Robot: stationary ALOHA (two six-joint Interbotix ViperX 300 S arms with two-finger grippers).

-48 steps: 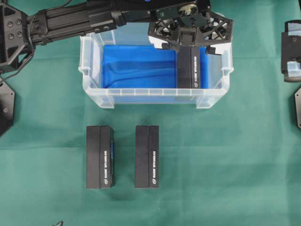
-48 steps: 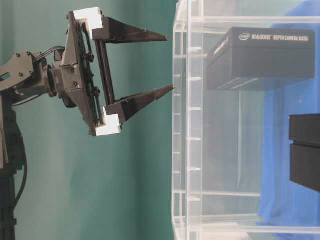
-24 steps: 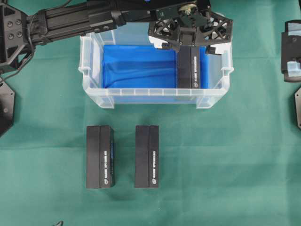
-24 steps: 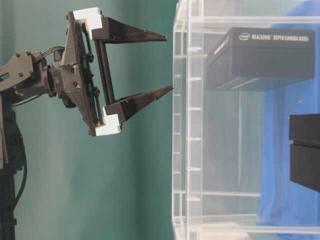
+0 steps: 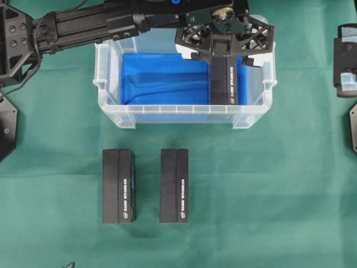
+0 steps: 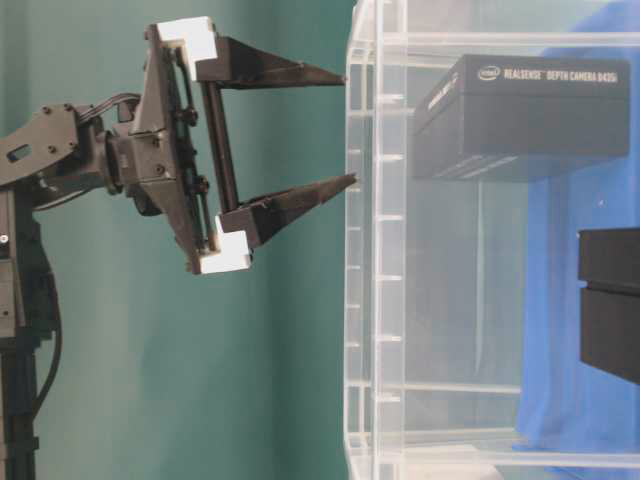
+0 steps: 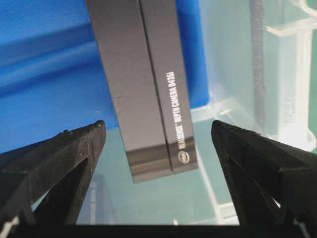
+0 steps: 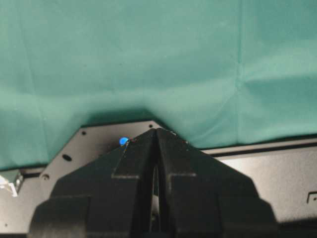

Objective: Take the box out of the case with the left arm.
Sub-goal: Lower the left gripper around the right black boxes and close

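Clear plastic forms the case point(image 5: 111, 114), which sits on the green cloth point(image 5: 268, 184) with a bright blue lining point(image 5: 162, 78) on its floor. 1 black box point(image 5: 225, 81) lies inside it, at the right end of the lining, printed with white lettering along its long side. The left arm point(image 5: 83, 25) reaches in from the upper left, and the left gripper point(image 5: 225, 47) hangs over the far end of that box with its jaws spread wide and nothing between them. In the left wrist view the 2 black fingers point(image 7: 64, 158) stand well apart on either side of the box, touching neither of its sides. From table level the left gripper shows its white fittings and its pointed tips aimed at the case wall. 2 more black boxes point(image 5: 118, 186) lie side by side on the cloth in front of the case, well clear of it. The right gripper point(image 8: 156, 136) is parked at the right edge, its 2 fingers pressed together and holding nothing
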